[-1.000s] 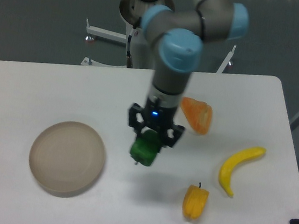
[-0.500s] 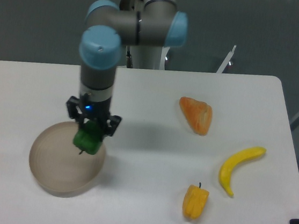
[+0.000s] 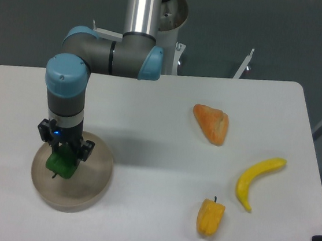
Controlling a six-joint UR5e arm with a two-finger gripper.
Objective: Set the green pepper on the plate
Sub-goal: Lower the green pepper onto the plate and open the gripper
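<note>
The green pepper (image 3: 61, 165) is a small dark-green lump held between the fingers of my gripper (image 3: 62, 157), which is shut on it. Gripper and pepper hang over the left half of the beige plate (image 3: 94, 174), a round shallow dish at the table's front left. I cannot tell whether the pepper touches the plate's floor. The arm reaches down from above and hides the plate's far left rim.
A yellow-orange pepper (image 3: 210, 217) lies at the front right. A banana (image 3: 256, 181) curves to its right. An orange wedge-shaped food piece (image 3: 211, 124) lies in the middle right. The robot base (image 3: 159, 33) stands at the table's back edge.
The arm carried the green pepper left from the table's middle to above the plate, then further left and lower over the plate's left half. The gripper stayed shut on it.
</note>
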